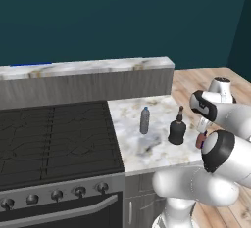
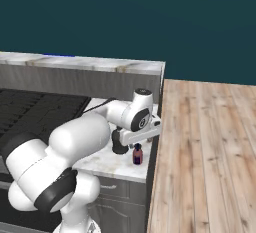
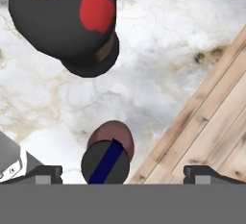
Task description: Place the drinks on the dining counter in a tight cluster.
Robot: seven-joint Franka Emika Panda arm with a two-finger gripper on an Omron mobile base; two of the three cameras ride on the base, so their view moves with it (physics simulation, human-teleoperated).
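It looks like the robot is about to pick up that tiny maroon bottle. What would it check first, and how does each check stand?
1. Jaws apart: ok; the gripper has its fingertips spread wide.
2. Small maroon bottle between the tips: ok, seen from above.
3. Bottle standing upright: ok.
4. Room beside it: ok; the round black bottle stands apart.
5. Distance from the counter edge: not ok, the bottle stands close to it.
6. Hand low enough to close: cannot tell.
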